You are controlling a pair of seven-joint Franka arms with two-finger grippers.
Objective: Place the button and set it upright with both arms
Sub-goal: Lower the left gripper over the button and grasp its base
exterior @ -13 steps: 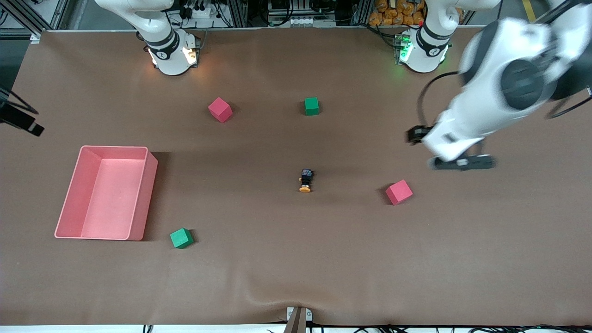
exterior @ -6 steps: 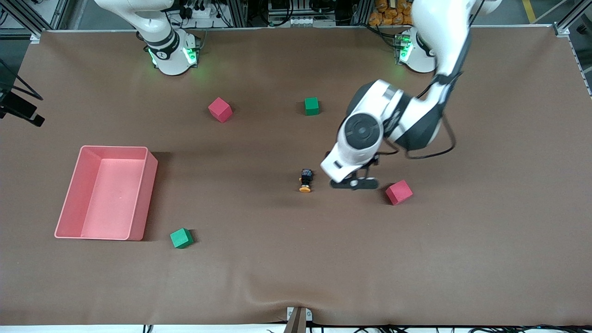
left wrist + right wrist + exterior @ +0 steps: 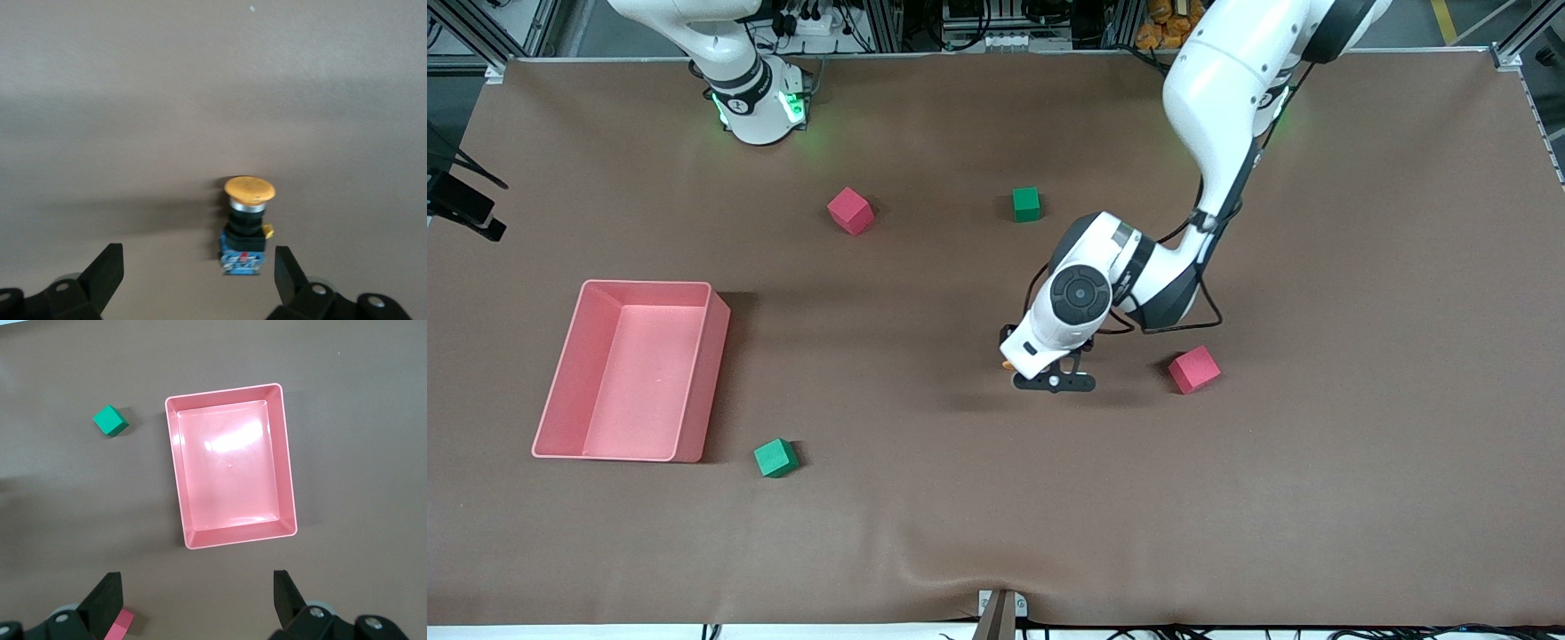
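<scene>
Now the left gripper hangs spread over the button, lying mid-table on its side. Right gripper, spread, waits above the tray.

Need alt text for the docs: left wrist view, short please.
The left hand, fingers open, hangs over the brown table with the button lying on its side between the fingertips: orange cap pointing away from the hand, black body and bluish end toward it. Nothing is gripped.
</scene>
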